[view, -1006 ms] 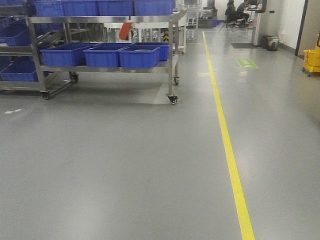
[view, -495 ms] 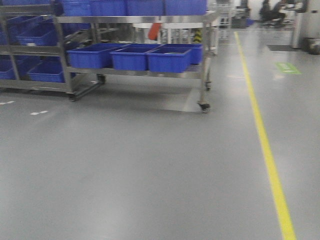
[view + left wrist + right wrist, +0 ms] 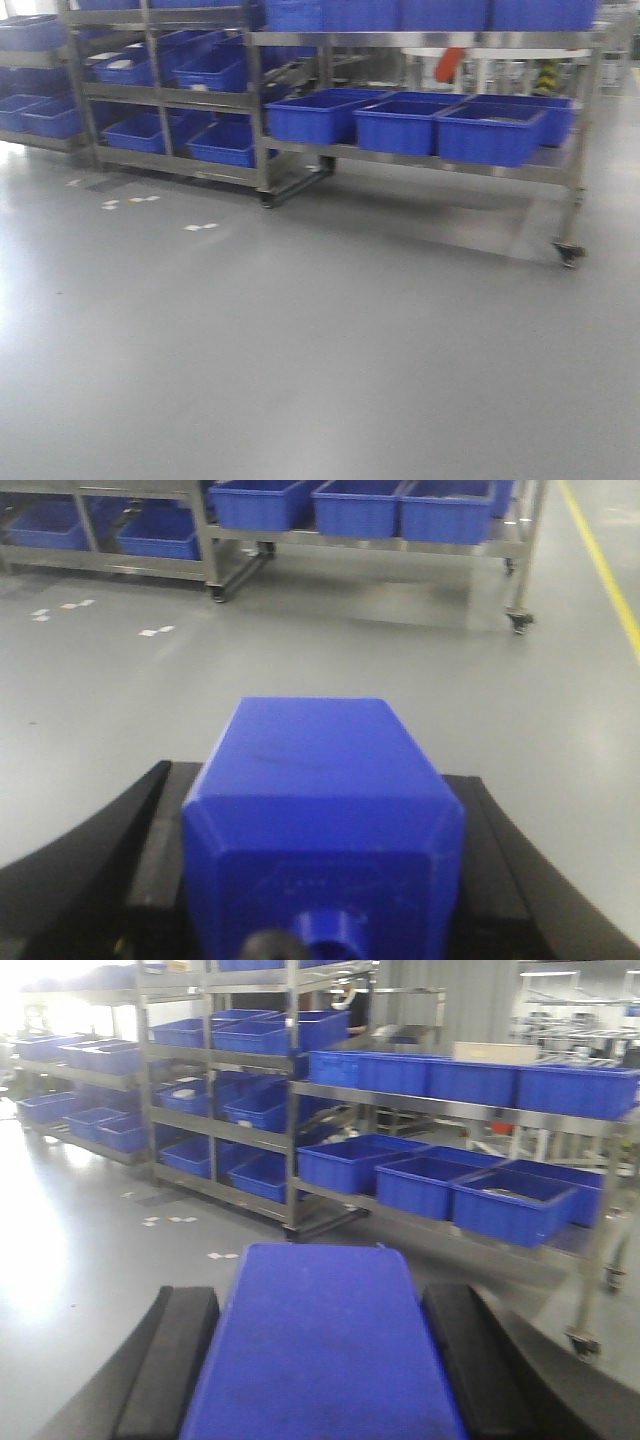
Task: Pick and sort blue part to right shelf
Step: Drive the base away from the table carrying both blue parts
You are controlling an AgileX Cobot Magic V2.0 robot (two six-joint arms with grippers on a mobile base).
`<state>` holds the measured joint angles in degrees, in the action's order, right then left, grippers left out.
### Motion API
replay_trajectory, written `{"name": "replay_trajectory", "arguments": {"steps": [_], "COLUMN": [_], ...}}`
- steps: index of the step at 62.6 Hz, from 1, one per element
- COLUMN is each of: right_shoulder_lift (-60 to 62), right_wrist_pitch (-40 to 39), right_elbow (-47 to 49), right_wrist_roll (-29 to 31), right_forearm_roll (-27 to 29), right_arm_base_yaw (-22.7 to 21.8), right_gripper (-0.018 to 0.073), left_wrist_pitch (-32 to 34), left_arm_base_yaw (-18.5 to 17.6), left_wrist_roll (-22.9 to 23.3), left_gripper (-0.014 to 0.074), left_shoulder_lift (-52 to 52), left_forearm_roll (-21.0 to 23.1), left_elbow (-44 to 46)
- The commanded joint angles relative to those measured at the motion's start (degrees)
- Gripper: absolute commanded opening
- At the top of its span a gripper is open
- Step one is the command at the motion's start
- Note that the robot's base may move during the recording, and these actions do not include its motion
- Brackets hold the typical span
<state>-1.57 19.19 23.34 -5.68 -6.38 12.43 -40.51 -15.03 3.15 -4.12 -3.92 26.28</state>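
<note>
In the left wrist view a boxy blue part (image 3: 318,742) with a round stub on its near face sits between black fingers (image 3: 160,820); my left gripper (image 3: 320,778) is shut on it. A second blue part (image 3: 322,1360), flat-topped, is clamped in my right gripper (image 3: 320,1295). The right shelf (image 3: 430,152) is a steel rack on castors with blue bins (image 3: 490,133), standing across the grey floor ahead. It also shows as the right shelf (image 3: 372,542) at the top of the left wrist view and the right shelf (image 3: 470,1110) at the right of the right wrist view. Neither gripper appears in the front view.
A taller steel rack (image 3: 160,95) with more blue bins stands to the left of the right shelf. White tape marks (image 3: 130,203) lie on the floor before it. A yellow floor line (image 3: 600,555) runs past the shelf's right end, by its castor (image 3: 568,253).
The front view has swung left: the racks slid rightward in the frame and look nearer, the yellow line and far work area left the view, and the taller left rack came in.
</note>
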Motion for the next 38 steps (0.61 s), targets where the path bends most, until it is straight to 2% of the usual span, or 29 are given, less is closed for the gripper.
{"name": "replay_trajectory", "arguments": {"steps": [1,38], "right_shoulder_lift": [-1.1,-1.1], "right_wrist_pitch": [-5.6,-5.6], "right_elbow": [1.8,1.8], "right_wrist_roll": [0.5,0.5], "right_forearm_roll": [-0.7,-0.7], "right_arm_base_yaw": [0.0,0.0], "right_gripper": [0.0290,0.0290], "left_wrist_pitch": [5.4,5.4], "left_arm_base_yaw": [0.0,0.0], "left_wrist_roll": [-0.1,-0.1], "left_gripper": [0.0262,0.0262], "left_shoulder_lift": [-1.1,-1.1], "left_forearm_roll": [0.1,0.1], "left_elbow": [1.6,1.6]}}
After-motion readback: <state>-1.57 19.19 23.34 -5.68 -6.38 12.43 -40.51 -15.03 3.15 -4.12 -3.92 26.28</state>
